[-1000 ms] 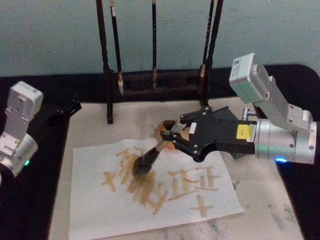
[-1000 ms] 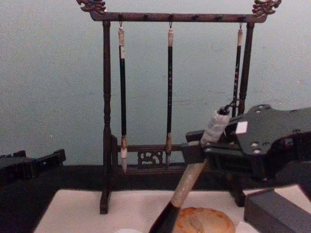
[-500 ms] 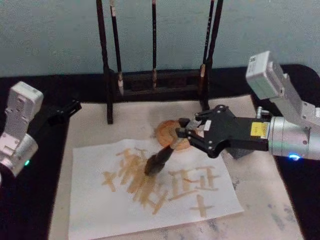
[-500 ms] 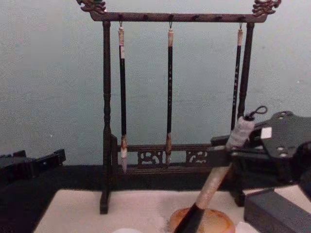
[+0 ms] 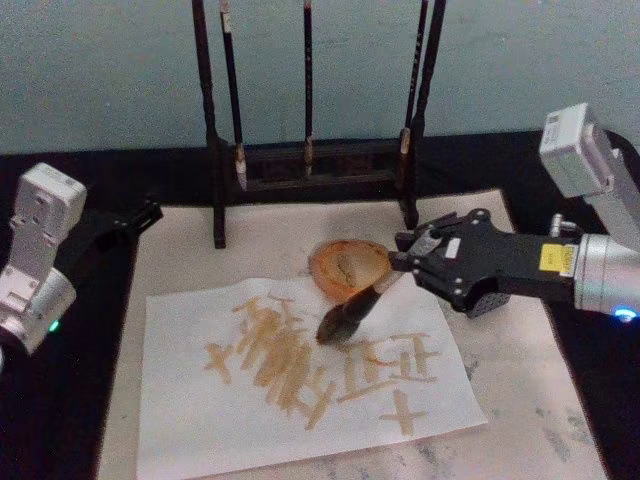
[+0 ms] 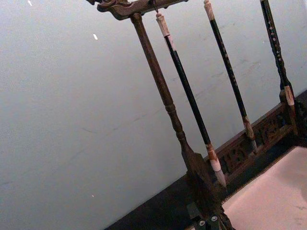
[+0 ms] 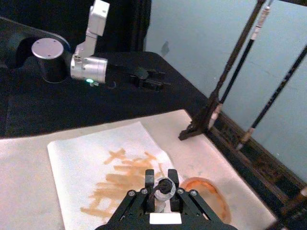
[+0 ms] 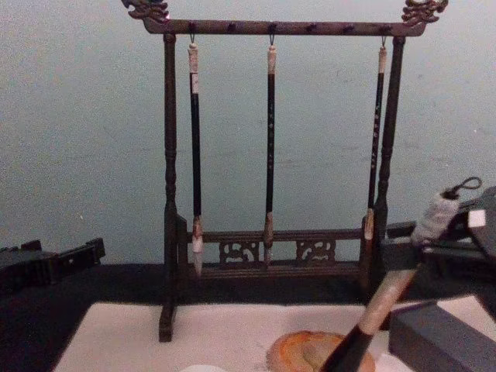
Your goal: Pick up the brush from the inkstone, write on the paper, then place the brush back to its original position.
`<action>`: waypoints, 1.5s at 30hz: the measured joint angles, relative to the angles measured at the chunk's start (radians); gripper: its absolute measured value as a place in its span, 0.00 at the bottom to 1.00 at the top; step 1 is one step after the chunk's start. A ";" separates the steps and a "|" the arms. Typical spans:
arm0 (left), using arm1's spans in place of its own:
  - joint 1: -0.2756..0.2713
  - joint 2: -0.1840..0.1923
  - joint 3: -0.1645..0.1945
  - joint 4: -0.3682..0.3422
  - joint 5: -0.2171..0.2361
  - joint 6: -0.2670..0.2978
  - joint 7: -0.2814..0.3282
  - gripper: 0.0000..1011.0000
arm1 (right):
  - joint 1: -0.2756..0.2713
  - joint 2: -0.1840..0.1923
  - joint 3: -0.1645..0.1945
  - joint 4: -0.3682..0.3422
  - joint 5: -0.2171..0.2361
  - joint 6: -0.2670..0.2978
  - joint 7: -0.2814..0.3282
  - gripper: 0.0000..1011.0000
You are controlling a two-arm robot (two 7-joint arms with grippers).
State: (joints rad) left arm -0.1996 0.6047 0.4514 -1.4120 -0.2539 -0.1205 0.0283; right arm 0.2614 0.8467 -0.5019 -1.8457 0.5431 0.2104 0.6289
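Your right gripper (image 5: 403, 258) is clamped on the brush (image 5: 350, 312), tilted so its tip points at the paper (image 5: 180, 430), at the inkstone's (image 5: 315, 268) 6 o'clock. Left gripper (image 5: 125, 225) rests at 9 o'clock.

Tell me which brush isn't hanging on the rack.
The fat brush, gripped by the right claw; the three slim brushes hang from the rack.

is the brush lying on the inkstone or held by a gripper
Held: the right gripper is shut on the brush, which tilts with its head low over the paper beside the inkstone. Cannot tell if the tip touches.
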 joint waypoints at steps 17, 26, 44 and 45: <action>0.000 0.000 0.000 0.000 0.000 0.000 0.000 0.99 | -0.034 0.045 0.083 -0.016 0.045 -0.081 0.024 0.16; 0.000 0.000 0.000 0.000 0.000 0.000 0.000 0.99 | -0.014 0.015 0.052 -0.045 0.032 -0.100 0.051 0.16; 0.000 0.000 0.000 0.000 0.000 0.000 0.000 0.99 | 0.038 -0.060 -0.074 0.056 -0.008 -0.096 0.113 0.16; 0.000 0.000 0.000 0.000 0.000 0.000 0.000 0.99 | 0.039 -0.061 -0.076 0.062 -0.007 -0.098 0.115 0.16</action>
State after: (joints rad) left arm -0.1995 0.6047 0.4514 -1.4120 -0.2539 -0.1205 0.0283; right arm 0.3004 0.7853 -0.5781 -1.7838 0.5356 0.1128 0.7442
